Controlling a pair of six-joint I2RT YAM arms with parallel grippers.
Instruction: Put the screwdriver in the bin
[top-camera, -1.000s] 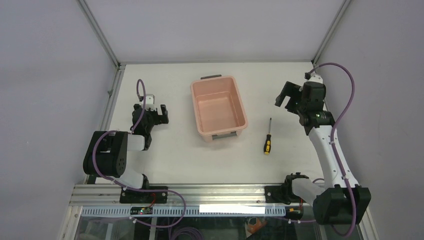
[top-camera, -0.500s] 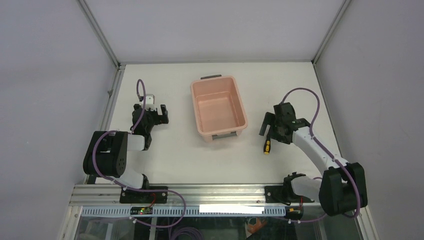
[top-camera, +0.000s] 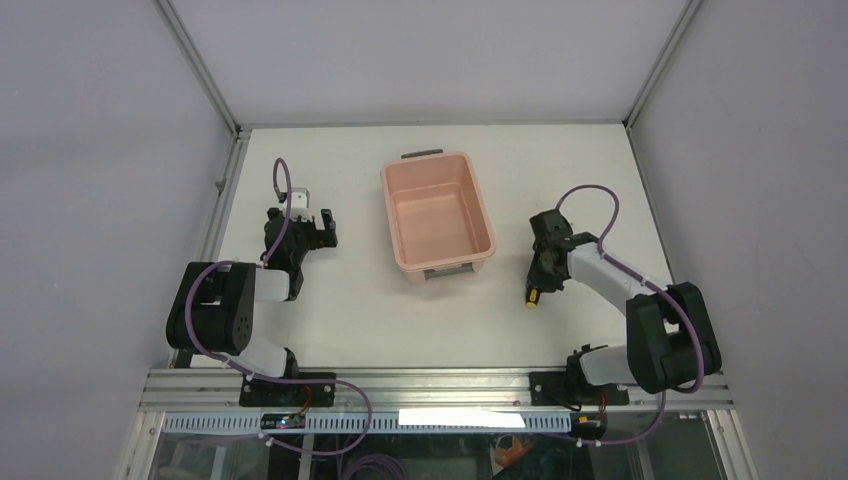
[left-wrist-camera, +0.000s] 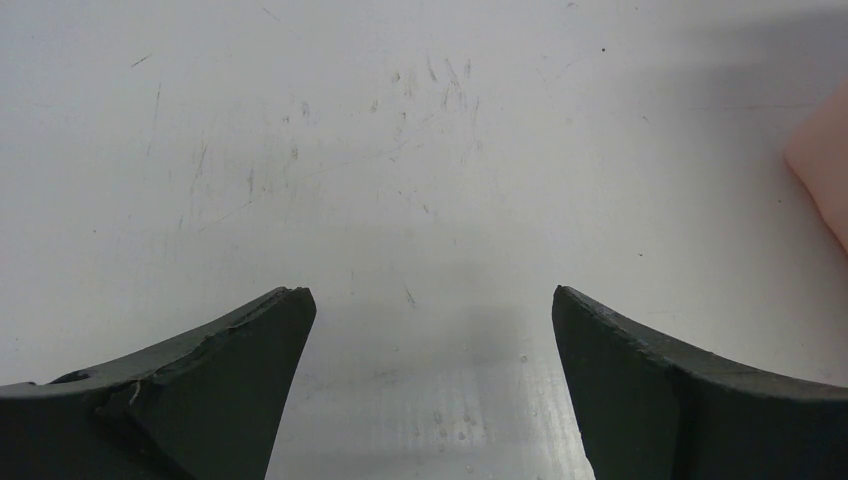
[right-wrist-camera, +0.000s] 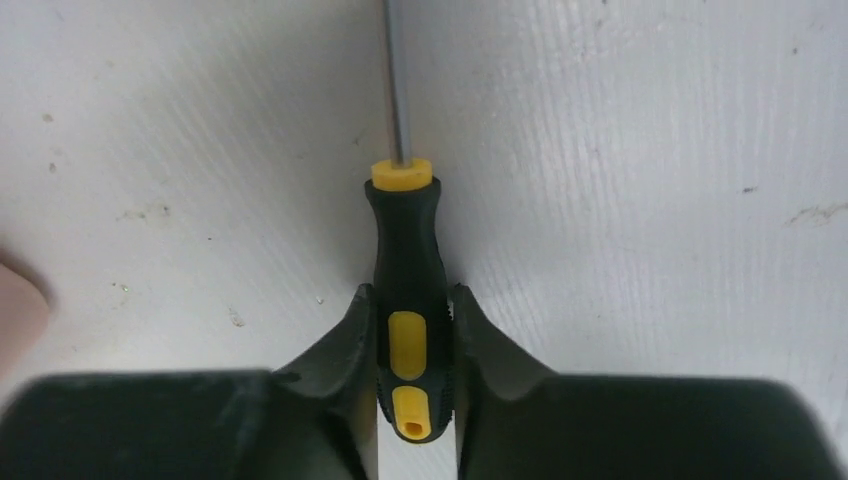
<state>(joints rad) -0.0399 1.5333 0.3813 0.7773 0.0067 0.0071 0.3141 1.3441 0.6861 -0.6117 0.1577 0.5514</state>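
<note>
The screwdriver (right-wrist-camera: 408, 250) lies flat on the white table with its thin shaft pointing away from the wrist camera. Both jaws of my right gripper (right-wrist-camera: 411, 292) press against the sides of its yellow-and-black handle. In the top view the right gripper (top-camera: 541, 272) covers most of the tool, and only the handle end of the screwdriver (top-camera: 533, 296) shows. The salmon-pink bin (top-camera: 440, 215) stands just left of it and holds nothing. My left gripper (top-camera: 322, 226) rests open on the table, left of the bin. Nothing is between the left gripper's (left-wrist-camera: 430, 300) fingers.
Grey enclosure walls and metal frame posts (top-camera: 200, 70) border the table on three sides. An aluminium rail (top-camera: 430, 385) runs along the near edge between the arm bases. A corner of the bin (left-wrist-camera: 825, 170) shows at the right edge of the left wrist view.
My right arm swung down and toward the near left from the far right of the table to the screwdriver, and its jaws closed onto the handle. The left arm has not moved.
</note>
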